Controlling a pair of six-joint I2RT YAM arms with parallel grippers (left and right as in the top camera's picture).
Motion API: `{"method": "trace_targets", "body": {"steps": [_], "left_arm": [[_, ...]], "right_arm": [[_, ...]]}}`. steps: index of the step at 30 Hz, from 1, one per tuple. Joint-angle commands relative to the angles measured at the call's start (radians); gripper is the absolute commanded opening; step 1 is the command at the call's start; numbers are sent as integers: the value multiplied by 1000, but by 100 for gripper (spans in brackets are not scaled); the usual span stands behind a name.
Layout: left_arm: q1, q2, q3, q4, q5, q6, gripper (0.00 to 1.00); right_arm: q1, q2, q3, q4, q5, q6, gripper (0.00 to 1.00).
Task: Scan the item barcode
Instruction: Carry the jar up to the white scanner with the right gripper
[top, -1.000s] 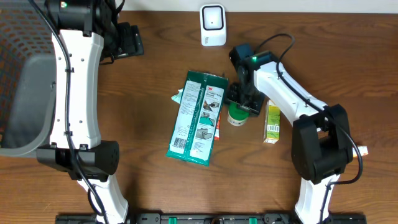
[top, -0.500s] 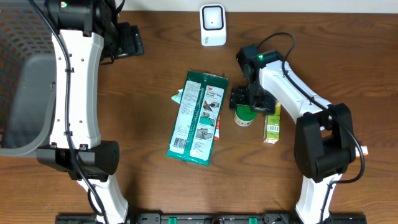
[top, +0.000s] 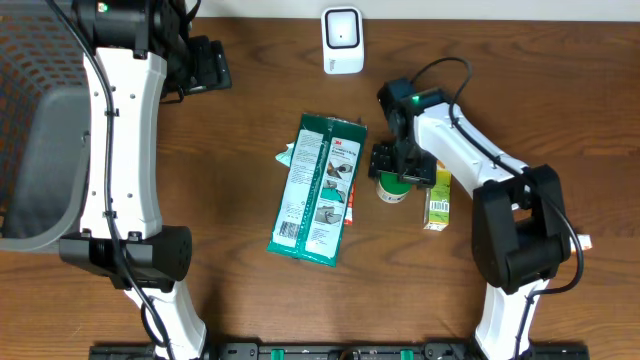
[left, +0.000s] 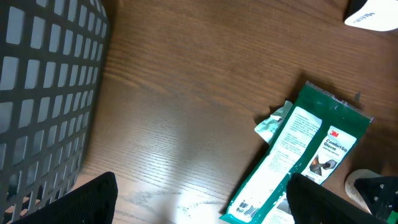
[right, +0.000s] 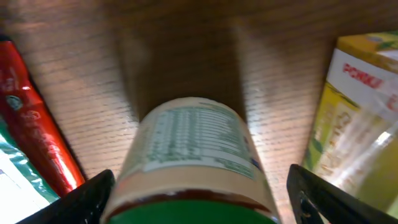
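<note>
The mesh basket (top: 30, 120) stands at the far left of the tabletop (top: 230, 170), well apart from the work. The left gripper (top: 210, 65) is held far left of centre with its jaws released and nothing between them.

A flat green glove packet (top: 318, 190) lies at centre, with a red strip (right: 37, 124) along its right edge. The scanner (top: 342, 40) is placed at the far edge, beyond the packet.

The item taken to be in hand, a small jar (right: 196, 149) with a green lid, is found just right of the red strip and appears to stand lid up. The right gripper (top: 402, 163) is positioned over it, jaws spread to either side and not yet clenched on it.

The jar is judged light and rigid, with a smooth label that may slip. It is best gripped across the body below the lid, with the printed label left uncovered.

A yellow carton (top: 438, 198) lies just right of the jar. Little clearance is left for the jaws between the red strip and the carton, so either may be nudged.
</note>
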Motion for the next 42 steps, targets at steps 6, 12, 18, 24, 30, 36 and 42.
{"method": "trace_targets", "body": {"steps": [6, 12, 18, 24, 30, 36, 42], "left_arm": [[0, -17, 0, -3, -3, -10, 87], [0, -17, 0, -3, -3, -10, 87], [0, -17, 0, -3, -3, -10, 87], [0, -17, 0, -3, -3, -10, 87], [0, -17, 0, -3, -3, -10, 87], [0, -17, 0, -3, -3, -10, 87], [0, -17, 0, -3, -3, -10, 87]], "right_arm": [[23, 9, -49, 48, 6, 52, 80], [23, 9, -49, 56, 6, 51, 74], [30, 9, -56, 66, 7, 52, 68], [49, 9, -84, 106, 16, 66, 62], [30, -4, -42, 77, 21, -33, 42], [19, -78, 134, -13, 18, -218, 36], [26, -160, 365, 63, 18, -351, 29]]}}
